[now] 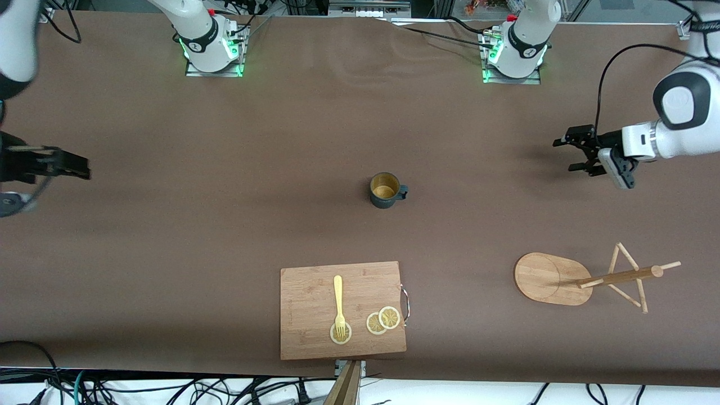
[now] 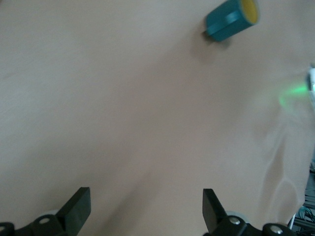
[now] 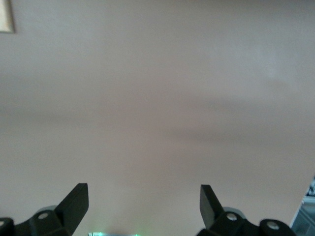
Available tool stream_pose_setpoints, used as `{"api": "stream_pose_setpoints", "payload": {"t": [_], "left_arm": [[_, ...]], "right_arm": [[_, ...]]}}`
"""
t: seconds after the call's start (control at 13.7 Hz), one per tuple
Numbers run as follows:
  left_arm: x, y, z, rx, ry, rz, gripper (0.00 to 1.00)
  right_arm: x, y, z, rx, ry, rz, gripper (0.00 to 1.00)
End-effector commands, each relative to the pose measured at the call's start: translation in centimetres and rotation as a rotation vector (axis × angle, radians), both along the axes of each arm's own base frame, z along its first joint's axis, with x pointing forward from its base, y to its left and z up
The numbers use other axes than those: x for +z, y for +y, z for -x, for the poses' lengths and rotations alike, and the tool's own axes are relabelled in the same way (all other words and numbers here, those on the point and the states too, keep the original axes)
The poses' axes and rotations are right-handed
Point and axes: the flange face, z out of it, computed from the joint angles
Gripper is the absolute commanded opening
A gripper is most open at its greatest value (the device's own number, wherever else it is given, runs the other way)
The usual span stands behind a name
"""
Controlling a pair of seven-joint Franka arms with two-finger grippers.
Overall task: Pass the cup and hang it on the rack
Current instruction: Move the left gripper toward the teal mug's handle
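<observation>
The dark teal cup (image 1: 386, 190) stands upright in the middle of the table, its tan inside showing and its handle toward the left arm's end. It also shows in the left wrist view (image 2: 230, 19). The bamboo rack (image 1: 548, 278) stands nearer the front camera, toward the left arm's end, with its post and pegs (image 1: 619, 277) bare. My left gripper (image 1: 564, 154) is open and empty above the table at the left arm's end, apart from the cup (image 2: 146, 204). My right gripper (image 1: 81, 166) is open and empty at the right arm's end (image 3: 143, 201).
A rectangular wooden cutting board (image 1: 315, 292) lies near the front edge, nearer the camera than the cup. On it lie a yellow fork (image 1: 338, 301) and lemon slices (image 1: 383, 320). Its corner shows in the right wrist view (image 3: 6, 14).
</observation>
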Motion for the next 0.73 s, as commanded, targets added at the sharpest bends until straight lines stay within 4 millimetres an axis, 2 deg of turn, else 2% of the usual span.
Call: {"api": "stream_pose_setpoints", "payload": {"t": [0.0, 0.15, 0.29, 0.44, 0.51, 0.66], "left_arm": [[-4.1, -2.1, -0.9, -0.102, -0.117, 0.176, 1.00], [-5.4, -6.1, -1.7, -0.196, -0.233, 0.296, 1.00], [-5.6, -8.9, -2.0, -0.252, -0.279, 0.347, 1.00], [-5.5, -11.6, -2.2, -0.326, -0.353, 0.405, 1.00], [-6.0, -12.6, -2.1, -0.349, -0.382, 0.438, 1.00], [-8.9, -14.1, -1.6, -0.385, -0.472, 0.523, 1.00]], "right_arm": [[2.2, -2.2, 2.4, -0.020, 0.013, -0.025, 1.00], [2.6, -0.7, 3.4, 0.020, 0.013, -0.032, 1.00], [3.8, -2.2, 5.4, 0.005, -0.014, -0.042, 1.00], [6.2, -1.3, 7.5, 0.027, -0.049, -0.044, 1.00], [6.3, -1.4, 7.9, 0.026, -0.051, -0.049, 1.00], [5.6, -1.7, 8.3, 0.022, -0.031, -0.048, 1.00]]}}
